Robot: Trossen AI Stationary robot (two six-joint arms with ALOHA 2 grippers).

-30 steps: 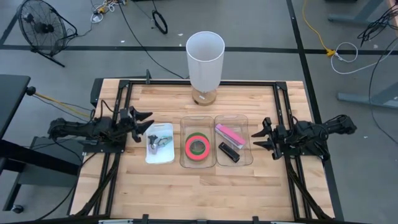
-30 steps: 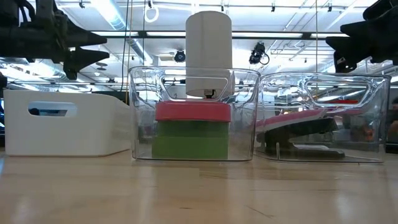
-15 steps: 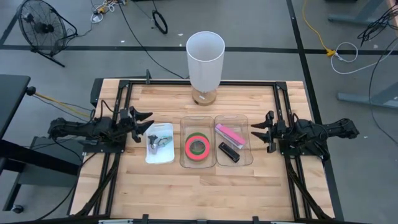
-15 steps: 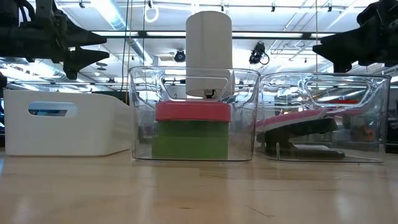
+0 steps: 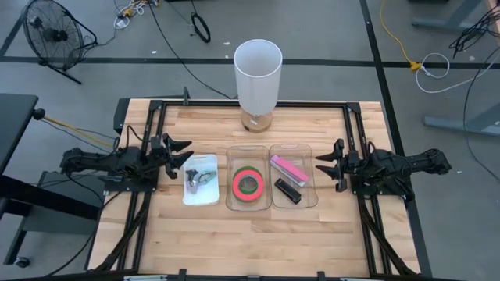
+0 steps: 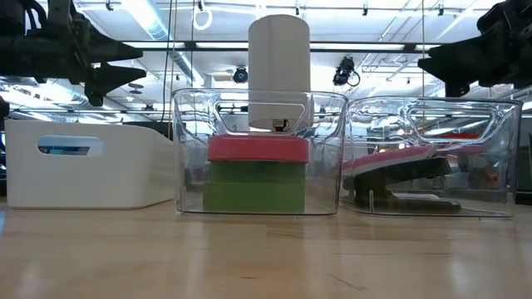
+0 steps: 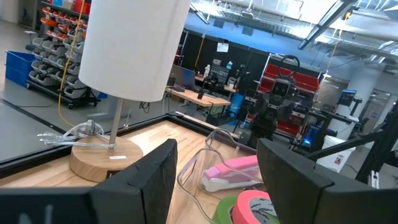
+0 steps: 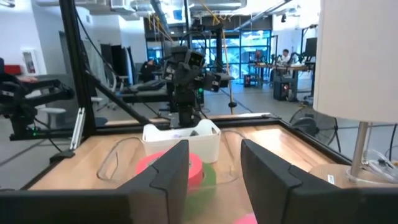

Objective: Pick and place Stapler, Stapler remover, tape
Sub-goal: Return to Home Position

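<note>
- From table height, the white bin (image 6: 125, 178) has opaque walls that hide what is inside.
- From above, the staple remover (image 5: 201, 176) in that bin shows only as a small greyish tangle. We cannot make out its colour or shape.
- The pink tape roll (image 6: 258, 149) lies on top of the green tape (image 6: 253, 187) in the left transparent bin (image 6: 189, 133). From above, only a thin green edge shows inside the pink ring and past its far edge.
- We cannot tell whether the green stack is one roll or two.
- The lamp (image 5: 258, 66) stands at the far edge of the surface (image 5: 234, 234). Seen from the low view, its base is hidden behind the left transparent bin.
- The right transparent bin (image 5: 307, 197) holds the pink stapler (image 5: 287, 167) and, nearer to us, the black stapler (image 5: 287, 190). Reflections on its wall blur both from table height.
- The left end effector (image 5: 184, 153) hangs just left of the white bin, raised above the surface. Its fingers are spread apart, holding and touching nothing.
- The right end effector (image 5: 322, 166) hangs just right of the right transparent bin, also raised. Its fingers are parted and empty.
</note>
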